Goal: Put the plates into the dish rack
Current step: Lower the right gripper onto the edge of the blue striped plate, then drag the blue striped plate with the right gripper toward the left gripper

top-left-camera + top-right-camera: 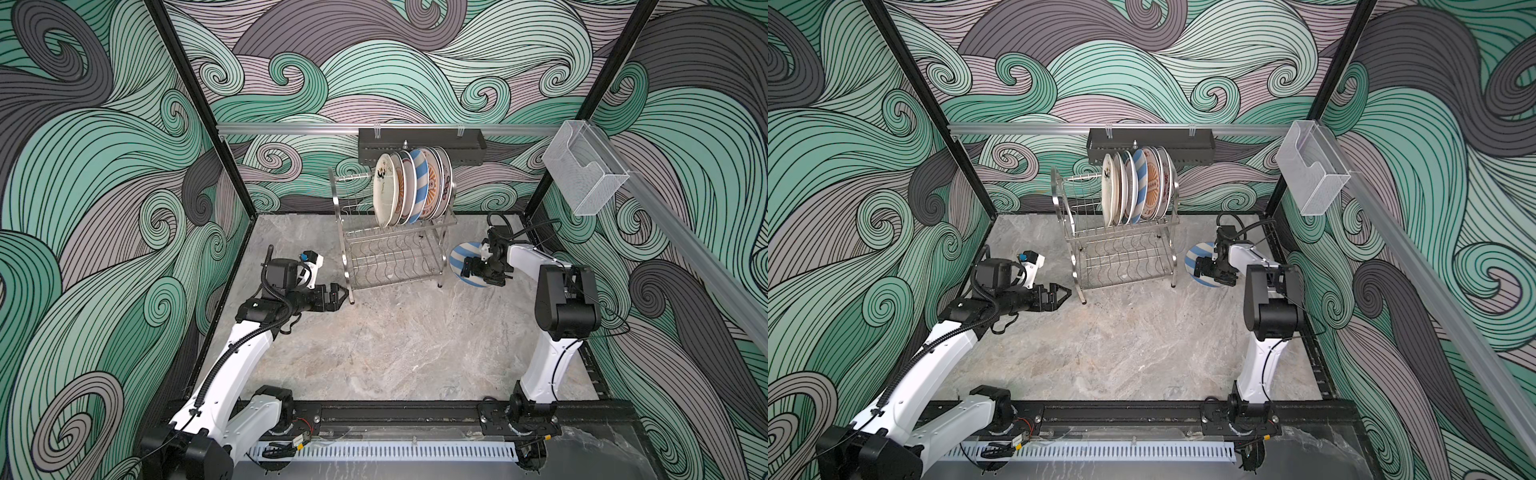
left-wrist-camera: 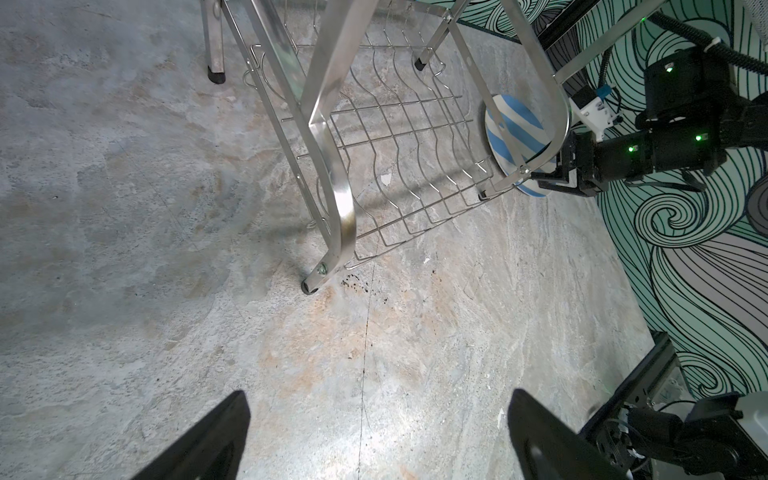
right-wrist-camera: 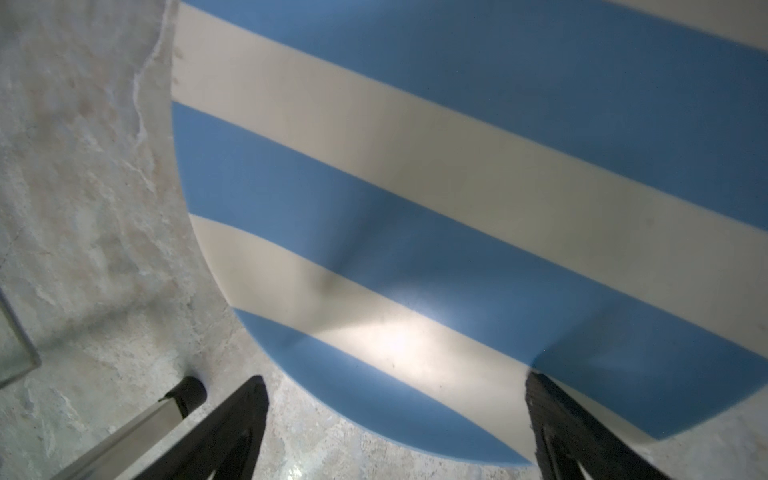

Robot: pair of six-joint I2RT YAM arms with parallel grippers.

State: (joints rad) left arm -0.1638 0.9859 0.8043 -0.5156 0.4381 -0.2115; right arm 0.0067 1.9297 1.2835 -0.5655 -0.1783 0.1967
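Plates (image 1: 411, 187) stand on edge in the dish rack (image 1: 338, 216), six or so packed close in the upper tier: a cream one with black characters at the left end, then orange sunbursts and a blue-and-white striped one, their far rims overlapping so the count is hard to settle. And the rack is shiny steel wire with arched side frames; through the wavy slots of the lower tier the mottled grey stone table (image 1: 395, 353) shows. One more striped plate (image 1: 459, 259) lies on the table just right of the rack, half hidden under the right gripper (image 1: 467, 269), whose jaws are spread wide, one finger over the glossy stripes and one past the rim; whether either touches it I cannot tell. Over on the left, the left gripper (image 2: 374, 440) is spread too, holding nothing, near the rack's front leg. Behind, a black perforated tray (image 1: 419, 139) hangs on the rail, its inside out of sight; a white wire-mesh basket (image 1: 582, 174) sits at right.
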